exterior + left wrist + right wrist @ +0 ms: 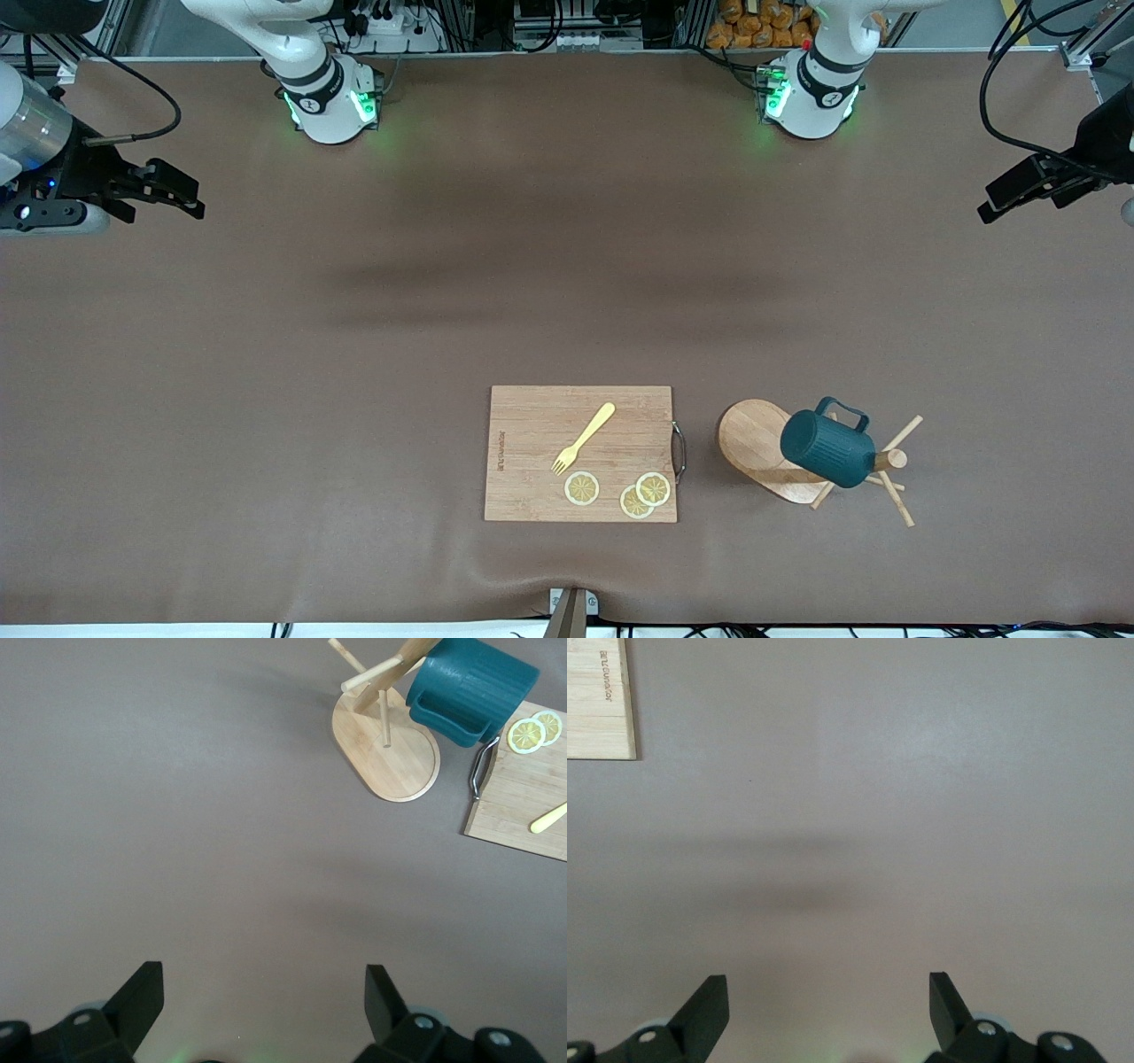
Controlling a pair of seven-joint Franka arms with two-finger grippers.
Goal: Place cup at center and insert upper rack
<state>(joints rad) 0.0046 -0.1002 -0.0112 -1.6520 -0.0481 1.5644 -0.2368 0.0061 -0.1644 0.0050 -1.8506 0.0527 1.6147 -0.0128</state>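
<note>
Cup [827,449], dark teal with ribbed outside and loop handle, hangs on the upper rack [762,447], tilted, mouth toward the rack's post. Rack is a light wooden mug tree with oval base, central post and thin crossing pegs; it stands on the brown table [354,354] toward the left arm's end, in the part of the table nearer the front camera. Cup covers part of the post; handle points away from the front camera.

Cutting board [580,453] lies flat just beside the rack's base, toward the right arm's end of it, not touching. Metal handle [679,451] sits on the board edge facing the rack. On the board: yellow fork [583,439] lying diagonally, and three lemon slices [582,488] nearer the front camera than the fork, two of them overlapping.

Left gripper [264,1010] waits up over bare table at the left arm's end, jaws spread wide, nothing between them; its wrist view shows rack, cup and board well apart from it. Right gripper [829,1010] waits over bare table at the right arm's end, jaws wide too, empty; only a corner of the board shows in its wrist view.
</note>
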